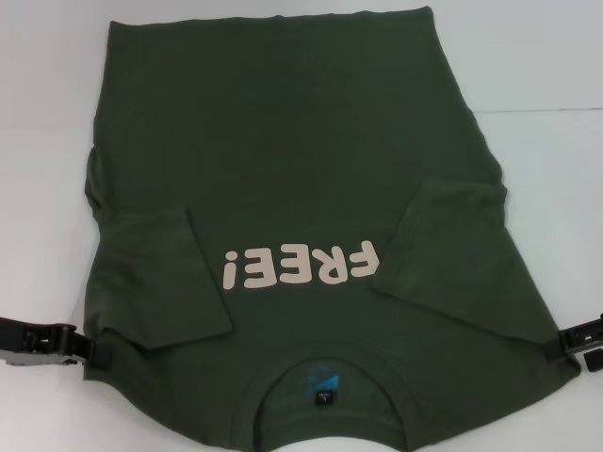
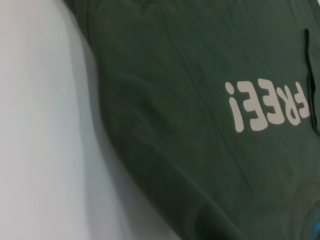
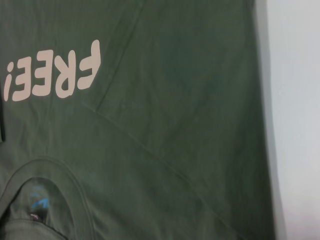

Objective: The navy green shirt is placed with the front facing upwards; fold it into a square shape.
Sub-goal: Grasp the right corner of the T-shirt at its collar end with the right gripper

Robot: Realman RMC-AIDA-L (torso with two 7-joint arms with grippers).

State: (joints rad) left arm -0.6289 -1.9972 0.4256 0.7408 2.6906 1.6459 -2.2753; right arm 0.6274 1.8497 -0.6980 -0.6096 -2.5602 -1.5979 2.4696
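A plain white bench (image 1: 551,85) carries the shirt (image 1: 283,160), spread front up with its collar (image 1: 325,381) nearest the robot and the "FREE!" print (image 1: 300,266) reading upside down; both sleeves already lie folded inward over the chest, which narrows the cloth toward a square. The left pincer (image 1: 89,350) sits at the shirt's left shoulder edge and the right pincer (image 1: 558,342) at the right shoulder edge, probably placed to lift that end and fold it toward the hem; the left is clenched, but whether the right is clenched or released, I cannot tell.
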